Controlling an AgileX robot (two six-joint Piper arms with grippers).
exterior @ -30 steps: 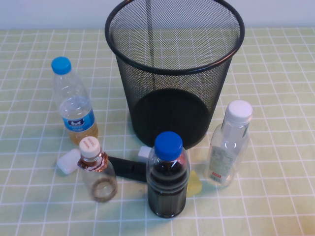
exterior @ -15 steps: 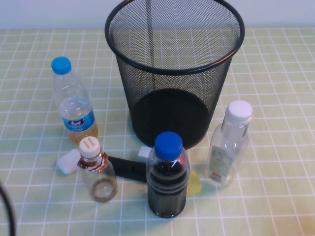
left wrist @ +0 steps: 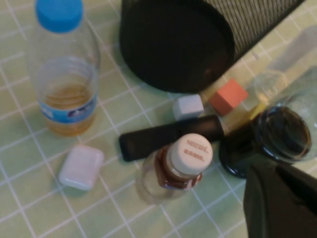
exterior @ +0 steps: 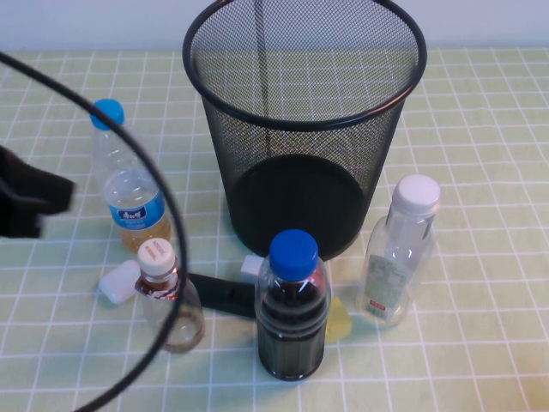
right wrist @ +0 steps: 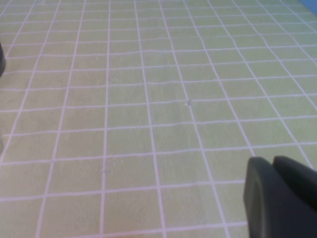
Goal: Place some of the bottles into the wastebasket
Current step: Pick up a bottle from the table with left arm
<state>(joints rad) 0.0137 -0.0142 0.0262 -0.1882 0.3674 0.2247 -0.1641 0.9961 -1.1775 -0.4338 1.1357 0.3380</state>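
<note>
The left gripper [exterior: 30,202], fingers unclear, sits at the high view's left edge, nearest the upright blue-capped bottle left of the wastebasket [exterior: 304,129]; the right gripper [right wrist: 280,198], also unclear, shows only bare tablecloth [right wrist: 148,99].

The wastebasket [exterior: 304,129] mouth is left open from above. The small bottle [exterior: 163,292] is hemmed by a white case [exterior: 119,281], a black bar [exterior: 221,294] and the dark-liquid bottle [exterior: 292,309]. Open cloth is seen right of the tall bottle [exterior: 396,253].

The left gripper [exterior: 26,202] is seen at the left edge; the right gripper [right wrist: 280,198] is over bare cloth.
</note>
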